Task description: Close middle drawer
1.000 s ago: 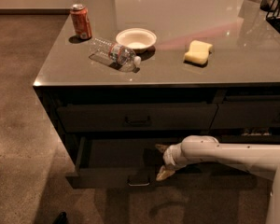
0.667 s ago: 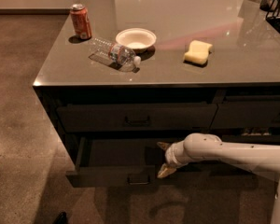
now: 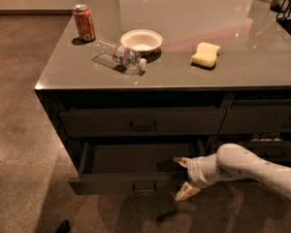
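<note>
Here, middle drawer (image 3: 111,183) stands pulled out beneath closed top drawer (image 3: 102,123), dark floor exposed; gripper (image 3: 178,178) sits at right end of drawer front, fingers spread apart, gripping nothing, contact with front unclear; white arm (image 3: 252,169) enters from right; can (image 3: 84,22), toppled bottle (image 3: 119,56), bowl (image 3: 141,40), sponge (image 3: 206,55) rest on countertop (image 3: 184,13).

The gripper (image 3: 184,177) hides the middle drawer's (image 3: 111,184) right front end.

Cream-fingered white gripper (image 3: 184,177) at the dark-grey middle drawer (image 3: 106,183) front, with red can (image 3: 84,22), yellow sponge (image 3: 205,54)
</note>
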Controlling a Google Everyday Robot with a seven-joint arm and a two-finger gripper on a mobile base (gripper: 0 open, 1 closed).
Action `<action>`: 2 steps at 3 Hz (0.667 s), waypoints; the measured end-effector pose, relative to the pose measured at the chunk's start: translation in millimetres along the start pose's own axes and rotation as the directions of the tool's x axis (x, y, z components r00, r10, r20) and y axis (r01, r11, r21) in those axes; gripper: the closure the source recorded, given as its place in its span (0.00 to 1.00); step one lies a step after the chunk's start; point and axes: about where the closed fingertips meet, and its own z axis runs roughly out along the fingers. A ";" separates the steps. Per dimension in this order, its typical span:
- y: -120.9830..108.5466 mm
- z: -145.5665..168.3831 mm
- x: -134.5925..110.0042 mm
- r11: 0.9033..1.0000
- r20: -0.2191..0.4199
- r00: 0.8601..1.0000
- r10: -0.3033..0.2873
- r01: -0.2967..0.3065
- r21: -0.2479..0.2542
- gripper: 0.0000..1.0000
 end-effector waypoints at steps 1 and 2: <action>42.9 -16.5 14.7 0.995 0.006 0.999 0.042 -0.042 -0.091 0.41; 83.0 -7.8 38.5 0.980 -0.027 0.996 0.086 -0.090 -0.179 0.73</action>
